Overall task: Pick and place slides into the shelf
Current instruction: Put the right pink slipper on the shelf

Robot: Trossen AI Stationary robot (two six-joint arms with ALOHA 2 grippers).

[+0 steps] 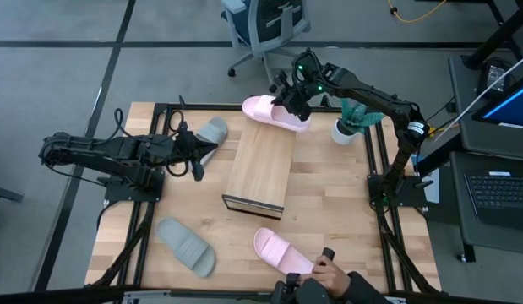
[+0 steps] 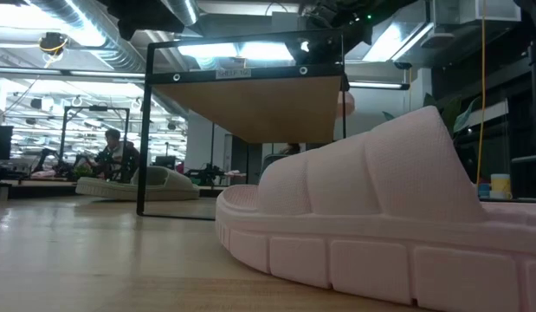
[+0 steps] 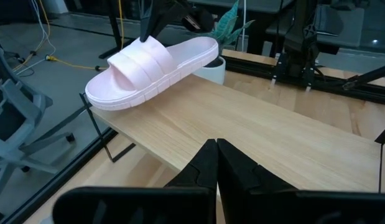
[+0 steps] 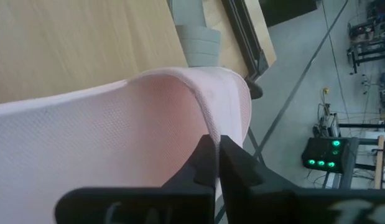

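The shelf (image 1: pixel 259 169) stands mid-table, a light-wood plank in a dark frame. One pale pink slide (image 1: pixel 275 111) sits at the shelf's far end, and my right gripper (image 1: pixel 292 105) is shut on its strap. My left gripper (image 3: pixel 217 163) is shut on nothing, at the shelf's left side beside a grey-green slide (image 1: pixel 213 132) that lies sole-down on the table. A second grey-green slide (image 1: pixel 186 246) lies near the table's near-left corner. The other pink slide (image 1: pixel 281 251) lies at the near edge and fills the low view (image 2: pixel 380 217). My right gripper pinches the pink slide's strap at its curved edge (image 4: pixel 204 118) between the two fingers, coming from above and pointing down. The slide lies across the far end of the shelf top (image 3: pixel 152 68), one end jutting past the shelf's edge. Whether the sole rests on the plank I cannot tell.
A person's hand (image 1: pixel 329 272) is at the table's near edge beside the near pink slide. A white pot with a green plant (image 1: pixel 349 124) stands right of the shelf's far end. An office chair (image 1: pixel 263 25) stands beyond the far edge.
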